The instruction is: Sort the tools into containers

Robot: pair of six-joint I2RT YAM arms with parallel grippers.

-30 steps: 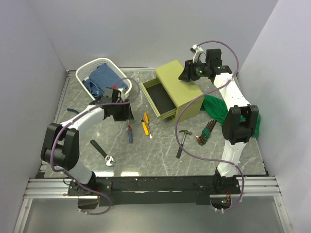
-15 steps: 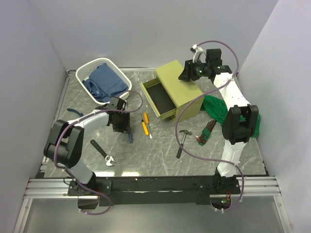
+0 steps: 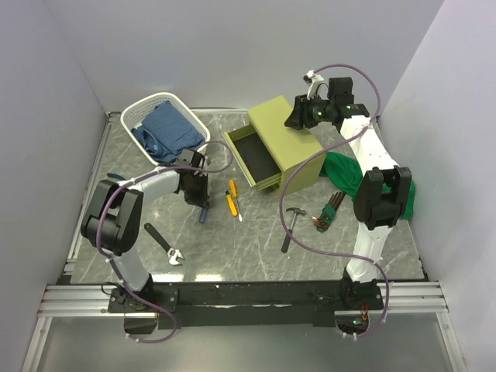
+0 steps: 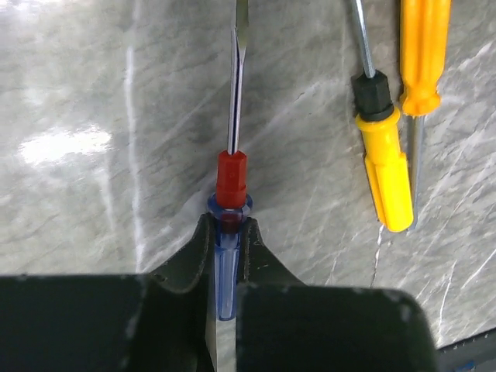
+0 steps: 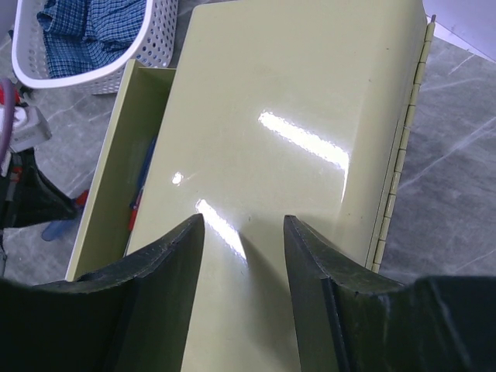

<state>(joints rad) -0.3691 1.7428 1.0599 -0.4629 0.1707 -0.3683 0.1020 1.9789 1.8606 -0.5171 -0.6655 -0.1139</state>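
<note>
Jaws of left gripper (image 4: 226,232), apart earlier, now clamp the blue screwdriver (image 4: 232,177): ready to lift. Right gripper (image 5: 242,226) gapes above chest (image 5: 294,93).

The top external camera looks down from behind the arm bases over the whole table (image 3: 256,256). Inside that field, the left wrist camera faces down close above the blue screwdriver (image 4: 231,178), centre-left, and the right wrist camera close above the far chest (image 5: 294,93).

Far-left: blue checked cloth (image 3: 167,128); right: green cloth (image 3: 339,172) (perhaps crumpled).
</note>
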